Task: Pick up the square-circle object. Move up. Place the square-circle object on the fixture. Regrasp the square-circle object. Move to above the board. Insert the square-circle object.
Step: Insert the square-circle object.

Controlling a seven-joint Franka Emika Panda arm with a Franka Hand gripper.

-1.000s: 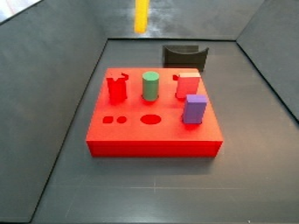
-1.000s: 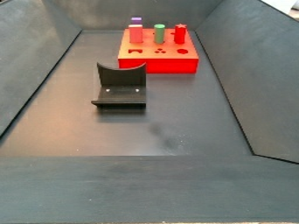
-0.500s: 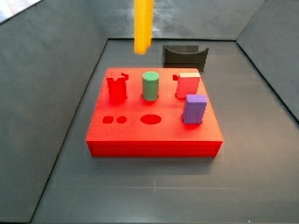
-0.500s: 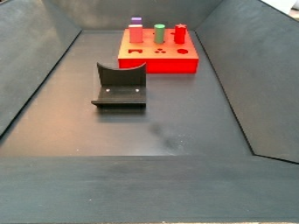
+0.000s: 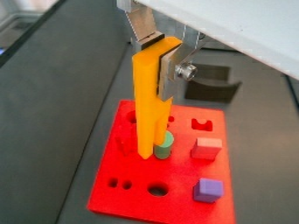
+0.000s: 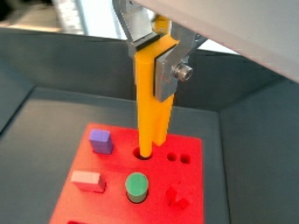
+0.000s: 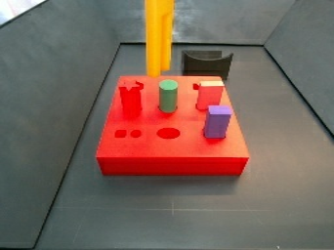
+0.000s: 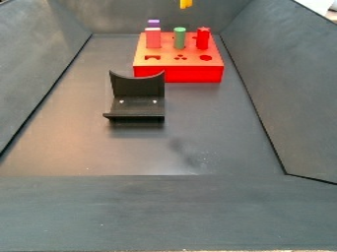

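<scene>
The square-circle object (image 6: pixel 152 96), seemingly light, rigid and slim, is held vertically at its upper end by the gripper (image 6: pixel 156 48) above the board (image 6: pixel 111 188).

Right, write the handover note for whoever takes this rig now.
Tool: shut on the square-circle object, held upright with its prongs pointing down, above the board.
Board: red, on the floor, carrying the green cylinder and purple block; its large round hole is open.
Fixture: empty, apart from the board.
Done: the piece is gripped and carried over the board.
Left: lower and insert it. In a wrist view the prong tips seem near the round hole, but alignment cannot be confirmed; check before descending.
</scene>
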